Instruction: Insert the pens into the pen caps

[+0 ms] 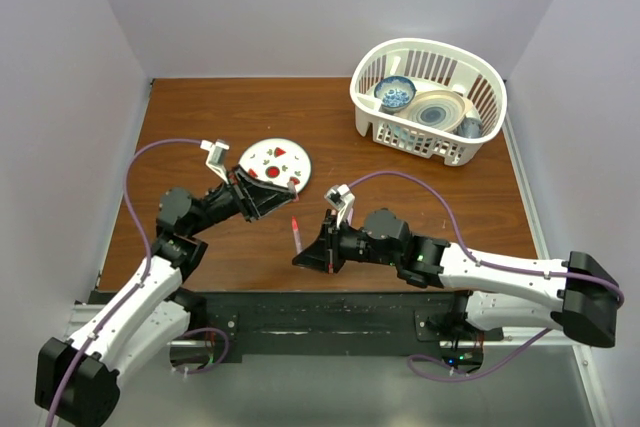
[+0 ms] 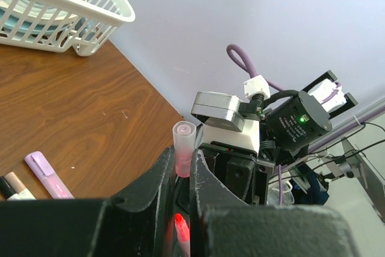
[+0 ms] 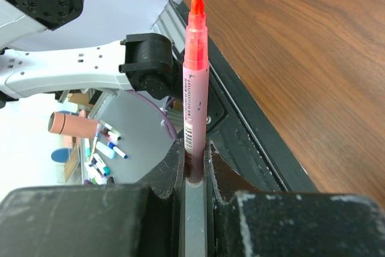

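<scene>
My left gripper is shut on a short translucent pale pink pen cap, closed end facing the camera. In the top view it hovers by the plate's near edge. My right gripper is shut on a reddish pink pen, orange-red tip bare and pointing away. From above, that pen sticks out of the right gripper, just below the left one. In the left wrist view the pen's red tip shows between my fingers below the cap, apart from it. A lilac pen and a white pen lie on the table.
A white plate with red fruit prints lies behind the left gripper. A white basket holding bowls and a plate stands at the back right. The table's black front rail runs under the held pen.
</scene>
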You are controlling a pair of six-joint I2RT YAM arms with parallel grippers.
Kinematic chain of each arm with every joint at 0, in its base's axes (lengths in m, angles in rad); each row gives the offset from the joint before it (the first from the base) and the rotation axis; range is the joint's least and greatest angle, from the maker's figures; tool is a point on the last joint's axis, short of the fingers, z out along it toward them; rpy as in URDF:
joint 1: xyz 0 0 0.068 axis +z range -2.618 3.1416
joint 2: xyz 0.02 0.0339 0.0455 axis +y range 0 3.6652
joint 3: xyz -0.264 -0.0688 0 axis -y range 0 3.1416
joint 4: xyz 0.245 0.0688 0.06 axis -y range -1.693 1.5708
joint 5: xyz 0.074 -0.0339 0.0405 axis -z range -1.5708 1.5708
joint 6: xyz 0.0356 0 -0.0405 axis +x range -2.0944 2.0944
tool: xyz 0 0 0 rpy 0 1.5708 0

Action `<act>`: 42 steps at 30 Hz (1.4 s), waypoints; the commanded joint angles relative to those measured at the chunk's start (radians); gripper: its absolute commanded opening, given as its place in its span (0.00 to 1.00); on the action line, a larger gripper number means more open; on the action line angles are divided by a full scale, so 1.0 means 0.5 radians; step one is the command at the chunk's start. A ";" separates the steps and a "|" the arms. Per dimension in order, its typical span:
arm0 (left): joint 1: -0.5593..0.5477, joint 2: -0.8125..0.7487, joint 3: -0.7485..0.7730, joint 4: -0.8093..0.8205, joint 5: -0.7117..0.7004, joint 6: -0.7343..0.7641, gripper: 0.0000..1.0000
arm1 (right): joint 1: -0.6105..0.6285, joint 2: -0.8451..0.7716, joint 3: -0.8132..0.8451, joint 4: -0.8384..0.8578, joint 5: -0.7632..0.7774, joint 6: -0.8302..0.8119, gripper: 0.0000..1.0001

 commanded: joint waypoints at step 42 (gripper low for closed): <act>-0.022 -0.189 -0.154 0.064 0.042 -0.190 0.00 | 0.010 -0.004 0.161 0.086 0.130 -0.046 0.00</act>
